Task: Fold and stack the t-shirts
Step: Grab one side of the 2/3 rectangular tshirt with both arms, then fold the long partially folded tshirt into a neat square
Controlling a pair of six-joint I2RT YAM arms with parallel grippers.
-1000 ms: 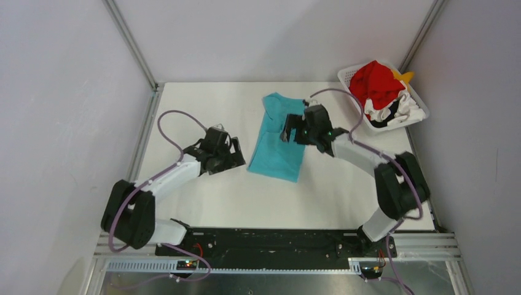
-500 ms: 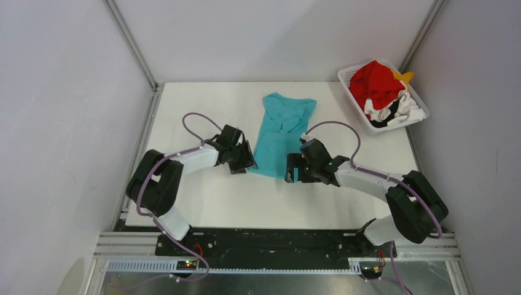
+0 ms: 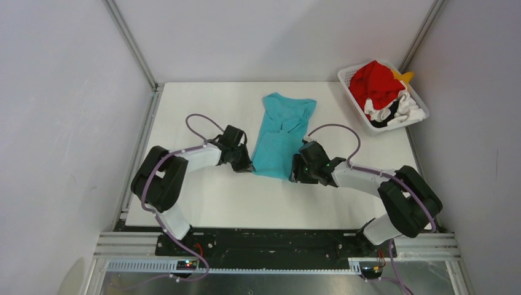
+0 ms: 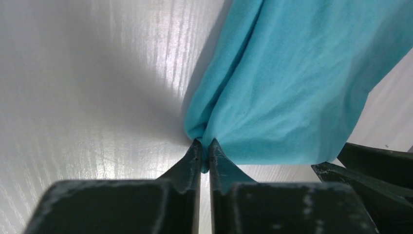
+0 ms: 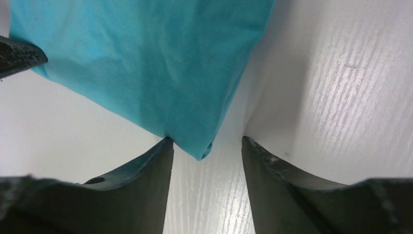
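I pinch the teal t-shirt's (image 3: 279, 138) near-left corner with my left gripper (image 4: 204, 146), my right gripper (image 5: 207, 140) spread around the near-right, to fold the hem.

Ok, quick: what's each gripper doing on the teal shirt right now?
Left gripper: closed, pinching a near corner of the teal t-shirt.
Right gripper: open, jaws either side of the shirt's other near corner, nothing gripped yet.

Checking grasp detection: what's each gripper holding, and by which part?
The left gripper is pinched on the teal t-shirt at its near left corner. The right gripper holds nothing yet: its jaws stand open around the near right corner.
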